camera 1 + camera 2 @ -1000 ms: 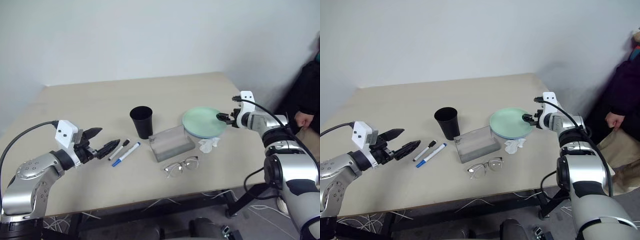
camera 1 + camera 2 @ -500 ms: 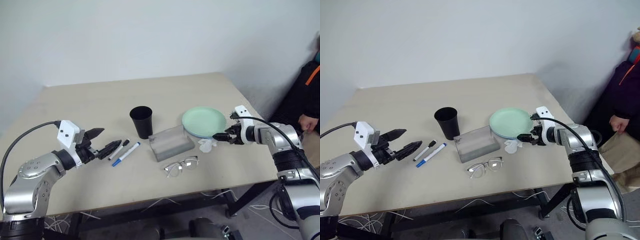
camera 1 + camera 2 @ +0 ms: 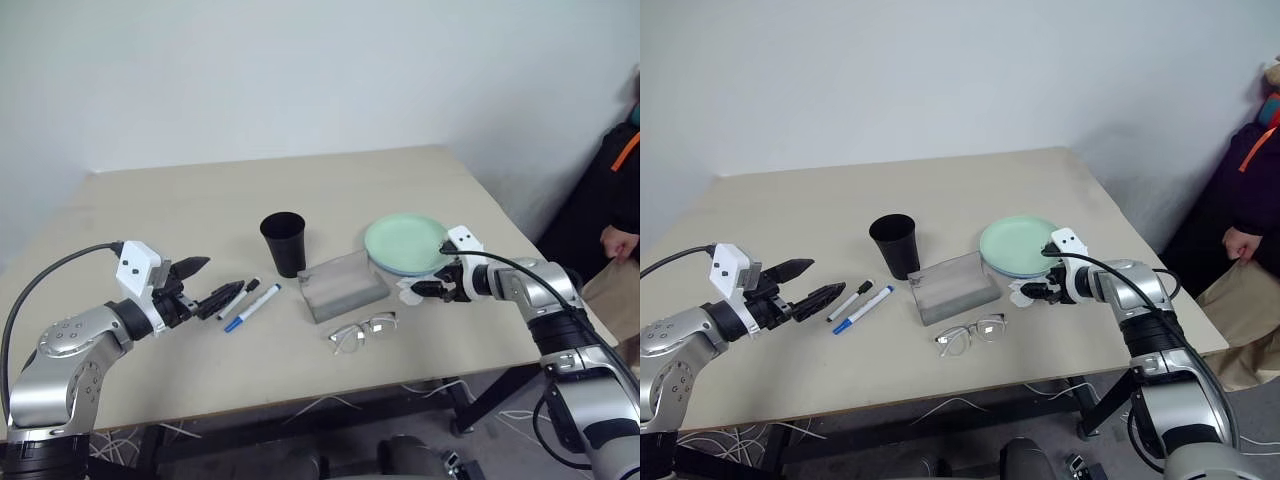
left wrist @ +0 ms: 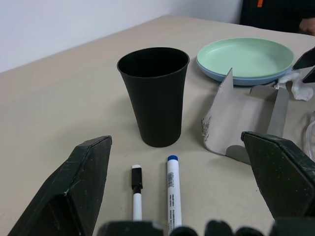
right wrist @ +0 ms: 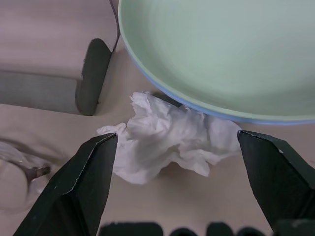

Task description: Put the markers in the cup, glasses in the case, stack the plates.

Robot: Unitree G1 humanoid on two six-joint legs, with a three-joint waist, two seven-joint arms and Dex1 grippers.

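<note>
The black cup [image 3: 283, 242] stands upright mid-table. Left of its base lie two markers, one black-capped [image 3: 238, 298] and one blue-capped [image 3: 252, 307]. My left gripper [image 3: 215, 278] is open just left of them, aimed at the cup [image 4: 155, 93]. The grey case [image 3: 343, 285] lies open, and the glasses [image 3: 363, 332] rest in front of it. A mint green plate [image 3: 406, 240] sits on the light blue plate [image 5: 246, 118]. My right gripper [image 3: 425, 288] is open, tilted down over a crumpled white tissue [image 5: 165, 142] at the plates' near rim.
The table's right edge [image 3: 520, 245] runs close behind my right arm. A person [image 3: 620, 200] in dark clothing stands past that edge. Bare tabletop [image 3: 200, 200] stretches behind the cup and along the front edge.
My right gripper has left the plates' right rim, come back toward me and to the left, and tilted down over the tissue. The left gripper has stayed still.
</note>
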